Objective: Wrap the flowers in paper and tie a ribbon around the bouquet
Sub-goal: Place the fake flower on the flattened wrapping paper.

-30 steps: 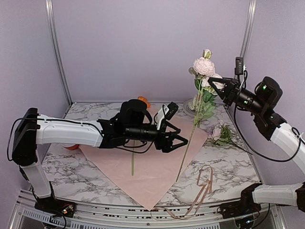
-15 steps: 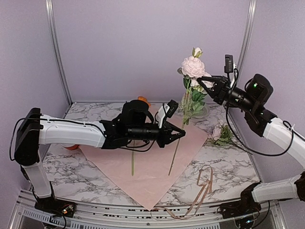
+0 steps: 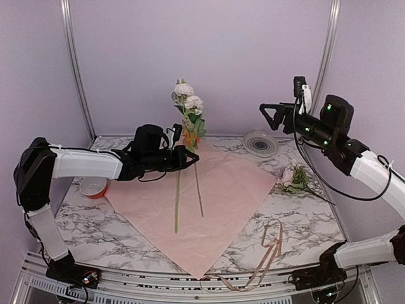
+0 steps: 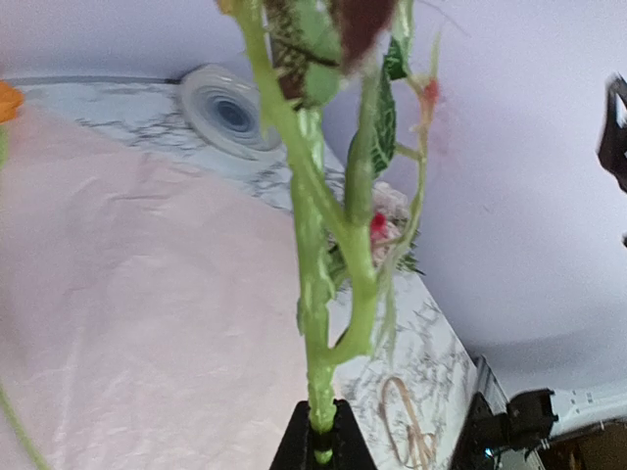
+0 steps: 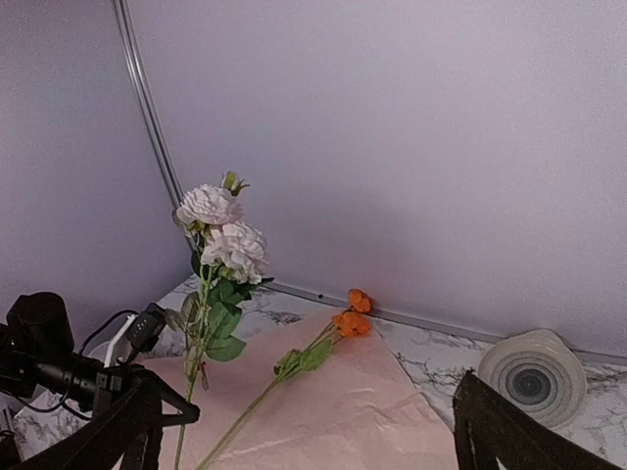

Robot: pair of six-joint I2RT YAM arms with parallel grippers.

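Two fingers of the left gripper (image 4: 321, 448) are pressed together on the thin green stem of the pale roses (image 3: 190, 101) at about mid-length. The heads stand upright over the paper's far-left edge, and the stem's lower end trails down onto the sheet, seemingly touching it. That stem looks wiry, light and top-heavy, so a hold below the leaves should keep it from swinging and spare the soft petals. Beside it the orange bloom (image 5: 345, 321) lies flat on the paper (image 3: 234, 190), a pale pink, crinkly sheet set corner-on across the marble table (image 3: 304, 221). Being so thin, it would likely slide or tear if dragged. A loose rose (image 3: 290, 176) lies just off the paper's right corner. The ribbon (image 3: 271, 244), tan, limp and loopy, rests at the table's near edge. The right gripper (image 3: 268, 118) hangs high over the far-right corner, fingers spread wide and empty
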